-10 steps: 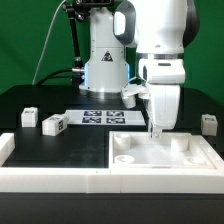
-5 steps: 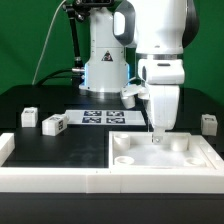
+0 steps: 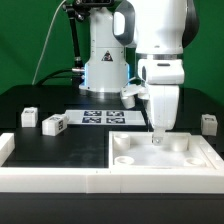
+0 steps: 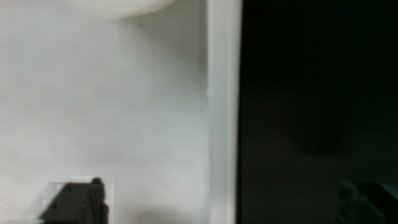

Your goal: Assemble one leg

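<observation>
Three small white legs with marker tags lie on the black table: two at the exterior view's left [image 3: 29, 116] [image 3: 54, 123] and one at its right [image 3: 208, 122]. The large white panel [image 3: 140, 168] with round corner sockets lies in front. My gripper [image 3: 156, 138] points straight down at the panel's far edge, away from all the legs. In the wrist view the gripper [image 4: 222, 203] is open and empty. One fingertip [image 4: 75, 202] is over the white panel [image 4: 107, 110], the other over the black table. A socket [image 4: 134, 6] shows at the frame edge.
The marker board [image 3: 100, 117] lies flat behind the panel, between the left legs and my arm. A white raised rim [image 3: 50, 172] runs along the front and left of the table. The robot base [image 3: 103, 60] stands at the back.
My gripper has opened at the panel's far edge. The legs and the panel have not moved.
</observation>
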Tool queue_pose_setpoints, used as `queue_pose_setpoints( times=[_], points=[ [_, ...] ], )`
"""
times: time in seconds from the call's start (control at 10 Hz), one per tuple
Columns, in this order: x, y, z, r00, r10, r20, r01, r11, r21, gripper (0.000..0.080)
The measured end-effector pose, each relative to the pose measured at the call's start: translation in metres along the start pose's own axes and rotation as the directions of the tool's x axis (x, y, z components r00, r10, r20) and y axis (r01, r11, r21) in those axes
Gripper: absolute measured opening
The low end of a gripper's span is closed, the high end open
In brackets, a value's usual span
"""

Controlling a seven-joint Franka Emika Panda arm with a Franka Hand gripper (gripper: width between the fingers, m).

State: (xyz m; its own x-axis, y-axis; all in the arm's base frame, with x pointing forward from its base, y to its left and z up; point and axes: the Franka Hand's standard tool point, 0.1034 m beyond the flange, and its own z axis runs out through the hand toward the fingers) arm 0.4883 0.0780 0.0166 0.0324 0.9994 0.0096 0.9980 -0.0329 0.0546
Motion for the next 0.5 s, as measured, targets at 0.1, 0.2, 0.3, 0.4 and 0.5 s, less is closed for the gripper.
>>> queue_pose_setpoints(
  times=[0.1, 0.2, 0.3, 0.4, 0.5],
  points=[
    [0.0, -0.001, -0.001, 1.0, 0.004, 0.0, -0.004, 1.0, -0.001, 0.0649],
    [0.001, -0.002, -0.008, 1.0, 0.016, 0.001, -0.016, 1.0, -0.008, 0.0649],
    [0.001, -0.005, -0.019, 0.999, 0.036, 0.001, -0.036, 0.999, -0.017, 0.0649],
    [0.002, -0.009, -0.032, 0.998, 0.056, 0.002, -0.056, 0.998, -0.029, 0.0649],
    [0.004, -0.011, -0.045, 0.998, 0.065, 0.0, -0.065, 0.997, -0.045, 0.0649]
  ],
)
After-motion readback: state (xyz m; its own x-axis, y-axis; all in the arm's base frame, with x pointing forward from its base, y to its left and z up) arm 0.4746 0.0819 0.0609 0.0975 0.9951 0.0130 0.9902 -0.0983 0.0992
